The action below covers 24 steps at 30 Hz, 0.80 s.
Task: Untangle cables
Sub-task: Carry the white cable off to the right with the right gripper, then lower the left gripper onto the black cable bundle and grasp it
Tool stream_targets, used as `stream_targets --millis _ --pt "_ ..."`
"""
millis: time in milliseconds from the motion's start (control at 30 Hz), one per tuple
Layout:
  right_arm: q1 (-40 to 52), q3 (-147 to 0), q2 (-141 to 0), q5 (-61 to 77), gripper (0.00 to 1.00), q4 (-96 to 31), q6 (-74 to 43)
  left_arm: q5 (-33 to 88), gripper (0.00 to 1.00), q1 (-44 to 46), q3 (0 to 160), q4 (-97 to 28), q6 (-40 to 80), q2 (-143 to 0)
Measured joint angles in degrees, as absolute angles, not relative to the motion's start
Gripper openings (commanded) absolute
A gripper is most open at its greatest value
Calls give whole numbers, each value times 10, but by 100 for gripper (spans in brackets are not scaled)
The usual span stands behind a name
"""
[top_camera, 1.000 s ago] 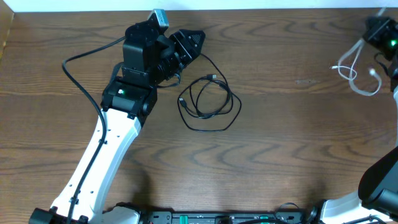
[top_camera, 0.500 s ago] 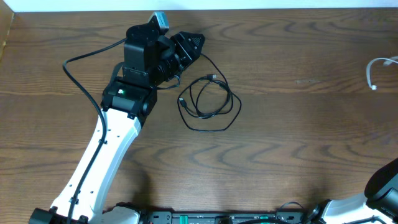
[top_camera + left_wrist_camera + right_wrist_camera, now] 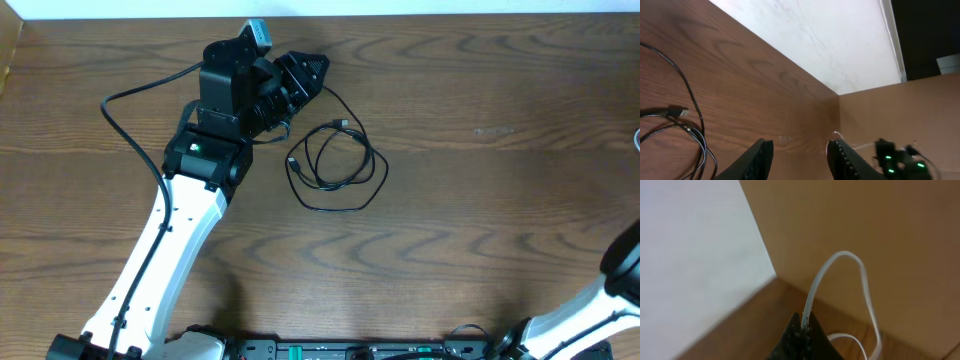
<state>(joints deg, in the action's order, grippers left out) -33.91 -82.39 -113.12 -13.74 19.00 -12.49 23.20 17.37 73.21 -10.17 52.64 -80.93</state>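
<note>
Left arm: near edge, white link leaning up and right over the table.
Black cable: there it is, flat on the wood in a few overlapping loops, plug end at the top of the coil, one strand running up just beside the left claw.
Left gripper: fingers spread apart, nothing between them, aimed across the table.
Right gripper: far right, fingers pinched together on the white cable.
White cable: up off the table, arching out of those fingertips, well apart from the black one.
</note>
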Motion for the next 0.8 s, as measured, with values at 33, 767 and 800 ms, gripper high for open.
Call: stream_targets --millis 33,767,800 --pt "-339 -824 -1149 -137 1 188 -125 232 40 174 732 -102 526 -809" --pt "-324 -820 -1123 99 99 -157 -176 221 41 174 732 -144 463 -809" --pt "-324 -820 -1105 126 99 -159 -181 221 41 174 732 -148 450 -809"
